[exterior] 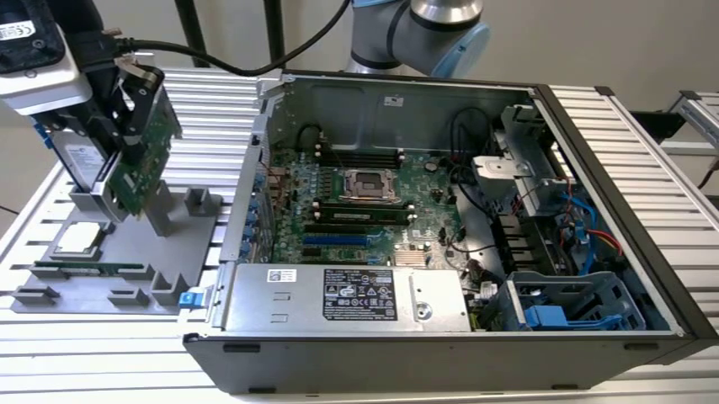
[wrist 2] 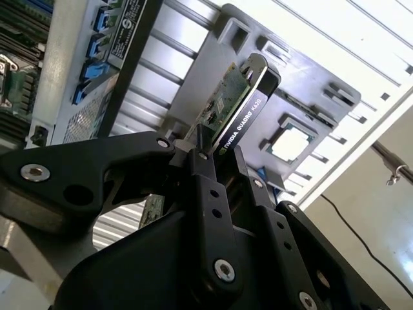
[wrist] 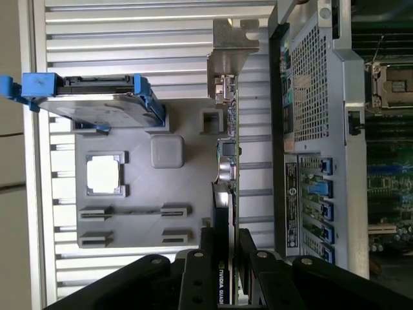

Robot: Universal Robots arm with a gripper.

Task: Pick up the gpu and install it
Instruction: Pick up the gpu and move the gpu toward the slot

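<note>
Grey slatted alu table point(exterior: 629, 118), grey tray point(wrist: 139, 194); claw point(wrist 2: 222, 165) pinching upright gpu point(exterior: 144, 156) at tray.

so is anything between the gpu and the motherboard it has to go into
The end effector is shut on the gpu. Only the open case's side wall stands between it and the motherboard; nothing else visible does.

White lettering runs along the edge of the gpu point(wrist 2: 240, 119); the power supply point(exterior: 337, 299) label's print seems illegible.
</note>
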